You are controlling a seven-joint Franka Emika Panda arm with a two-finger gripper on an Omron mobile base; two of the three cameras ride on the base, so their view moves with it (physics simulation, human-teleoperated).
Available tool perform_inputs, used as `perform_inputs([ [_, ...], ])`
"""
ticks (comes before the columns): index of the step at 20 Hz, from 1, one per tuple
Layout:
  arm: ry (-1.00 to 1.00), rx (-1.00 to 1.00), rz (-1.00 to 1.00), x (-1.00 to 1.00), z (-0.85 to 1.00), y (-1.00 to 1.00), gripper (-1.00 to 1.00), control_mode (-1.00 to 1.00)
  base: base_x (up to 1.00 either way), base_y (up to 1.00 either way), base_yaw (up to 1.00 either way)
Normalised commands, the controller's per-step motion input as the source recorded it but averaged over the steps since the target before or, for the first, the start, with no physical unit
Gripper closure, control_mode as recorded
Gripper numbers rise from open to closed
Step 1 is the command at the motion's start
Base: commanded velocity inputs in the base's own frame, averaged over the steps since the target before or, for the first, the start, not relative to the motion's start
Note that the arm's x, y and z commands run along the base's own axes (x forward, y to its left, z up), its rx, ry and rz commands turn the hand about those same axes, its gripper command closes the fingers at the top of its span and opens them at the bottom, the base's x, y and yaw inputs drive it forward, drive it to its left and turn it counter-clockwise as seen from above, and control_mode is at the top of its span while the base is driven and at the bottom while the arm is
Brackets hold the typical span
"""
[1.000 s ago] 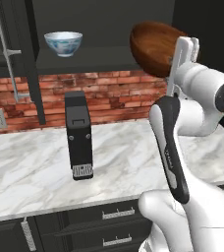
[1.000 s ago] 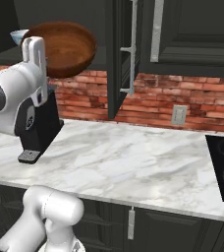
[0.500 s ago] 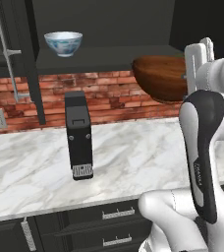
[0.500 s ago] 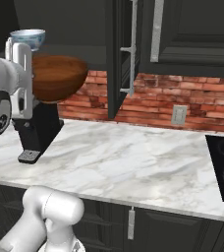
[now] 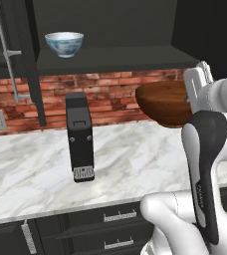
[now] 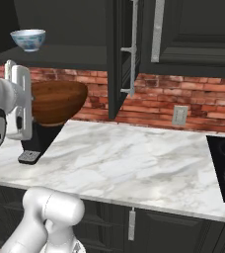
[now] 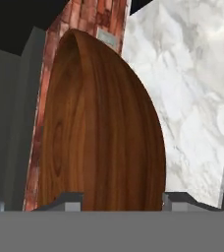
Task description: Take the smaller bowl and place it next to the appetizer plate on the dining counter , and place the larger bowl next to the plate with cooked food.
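Down comes your larger bowl (image 5: 168, 102): a second ago it rode up level with the dark shelf (image 5: 110, 60), and now it hangs below the shelf's edge, in front of the brick wall (image 5: 115, 94) and above the marble worktop (image 5: 130, 159). Your fingers (image 7: 74, 201) sit on either side of the bowl near its rim, part-way apart and closed on it, so the gripper (image 7: 120, 199) has the brown wood firmly in hand. From the hand camera the bowl's grained outer wall rises straight up between the two tips. Off to the bowl's left, seen from the left base camera, stands the black coffee machine (image 5: 79, 137) on the worktop; from the right base camera the bowl hangs just in front of it. Up and well to the left of the larger bowl, the smaller bowl (image 5: 64, 44) sits upright on the shelf, untouched.
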Motion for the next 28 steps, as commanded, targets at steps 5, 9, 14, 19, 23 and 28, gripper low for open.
perform_inputs([
  [5,0.03,0.00,0.00,-0.43,-0.22,0.00,1.00,-1.00,0.00,0.00,0.00],
  [9,0.00,0.00,0.00,-0.36,-0.07,-0.05,1.00,1.00,-0.50,-0.15,0.00],
  [14,0.00,0.00,0.00,0.00,0.00,0.00,1.00,1.00,-1.00,-0.24,0.00],
  [19,0.00,0.00,0.00,0.00,0.00,0.00,1.00,1.00,-1.00,0.07,0.03],
  [23,0.00,0.00,0.00,0.00,0.00,0.00,1.00,1.00,-1.00,0.18,0.24],
  [28,0.00,0.00,0.00,0.00,0.00,0.00,1.00,1.00,-0.59,0.26,0.52],
])
